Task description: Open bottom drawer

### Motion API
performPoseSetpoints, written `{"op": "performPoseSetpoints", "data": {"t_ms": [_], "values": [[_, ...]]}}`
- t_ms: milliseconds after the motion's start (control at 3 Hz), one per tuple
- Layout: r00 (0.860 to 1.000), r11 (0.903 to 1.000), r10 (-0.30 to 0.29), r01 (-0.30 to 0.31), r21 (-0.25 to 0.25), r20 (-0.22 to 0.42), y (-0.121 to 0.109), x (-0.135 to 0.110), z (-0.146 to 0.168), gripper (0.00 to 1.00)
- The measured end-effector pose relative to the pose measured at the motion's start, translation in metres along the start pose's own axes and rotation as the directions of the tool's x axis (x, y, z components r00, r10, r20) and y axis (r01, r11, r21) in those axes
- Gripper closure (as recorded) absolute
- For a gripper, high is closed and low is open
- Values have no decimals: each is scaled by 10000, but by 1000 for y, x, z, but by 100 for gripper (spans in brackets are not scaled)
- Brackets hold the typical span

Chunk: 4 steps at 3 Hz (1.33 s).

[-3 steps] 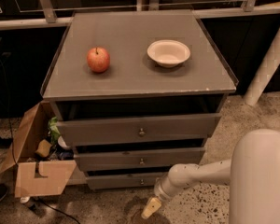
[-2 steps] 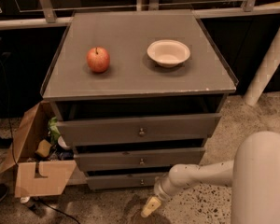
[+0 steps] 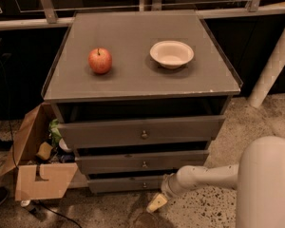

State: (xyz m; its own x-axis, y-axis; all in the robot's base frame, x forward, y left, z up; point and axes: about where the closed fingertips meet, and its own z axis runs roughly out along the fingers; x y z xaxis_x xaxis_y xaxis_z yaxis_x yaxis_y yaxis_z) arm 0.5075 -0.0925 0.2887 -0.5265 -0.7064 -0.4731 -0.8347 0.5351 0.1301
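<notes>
1. Gripper [image 3: 156, 203] hangs at the lower middle of the frame, close to the floor, just below and a little to the right of the bottom drawer [image 3: 118, 185]. Whether it is open or closed I cannot tell. It does not touch the drawer.
2. Its arm [image 3: 204, 177] reaches in from the lower right.
3. The bottom drawer is the lowest and narrowest grey front of the cabinet [image 3: 133, 82], at the lower middle of the frame.
4. I judge it as stiff wood and not very heavy. It should slide straight out, perhaps with some sticking.
5. The place to hold is the small round knob [image 3: 144, 185] at its centre. It looks smooth, so a weak grip may slip off.
6. A hard pull could shake the apple [image 3: 100, 60] and the bowl [image 3: 171, 54] on top.
7. No brand, label or writing can be read.
</notes>
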Motion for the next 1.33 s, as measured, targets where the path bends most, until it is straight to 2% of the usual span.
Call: {"op": "performPoseSetpoints", "data": {"t_ms": [333, 667, 1000, 1333], "values": [[9999, 9999, -64, 65, -84, 84, 1, 4, 7, 0], [10000, 10000, 74, -75, -47, -62, -9, 16, 25, 0], [9995, 9997, 244, -244, 24, -209, -32, 30, 52, 0], [9995, 9997, 250, -250, 34, -199, -34, 30, 53, 0]]}}
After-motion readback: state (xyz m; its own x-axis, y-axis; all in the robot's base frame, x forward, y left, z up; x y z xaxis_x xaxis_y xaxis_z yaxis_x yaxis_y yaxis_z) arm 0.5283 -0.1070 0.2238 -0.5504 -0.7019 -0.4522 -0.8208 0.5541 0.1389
